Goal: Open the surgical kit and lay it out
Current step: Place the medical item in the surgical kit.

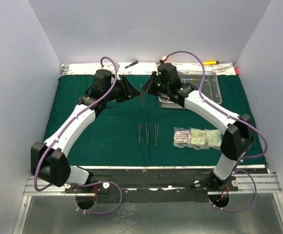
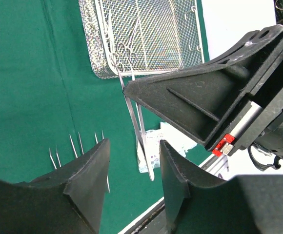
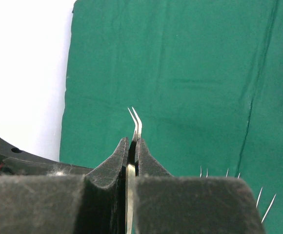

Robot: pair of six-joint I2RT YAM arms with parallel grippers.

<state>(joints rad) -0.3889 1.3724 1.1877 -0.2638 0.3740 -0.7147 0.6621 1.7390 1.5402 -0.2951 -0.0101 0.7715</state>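
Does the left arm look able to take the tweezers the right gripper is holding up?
Probably yes. The left gripper is open and faces the tweezers, which hang free below the shut right gripper, with nothing between them.

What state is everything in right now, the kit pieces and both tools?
Green cloth: spread flat.
Mesh tray: upright on the cloth.
Clamps: lying in the tray.
Three tweezers: laid in a row on the cloth.
Packets: laid side by side on the cloth.
Curved tweezers: gripped, off the cloth.
Right tool: shut on the curved tweezers.
Left tool: open, empty.
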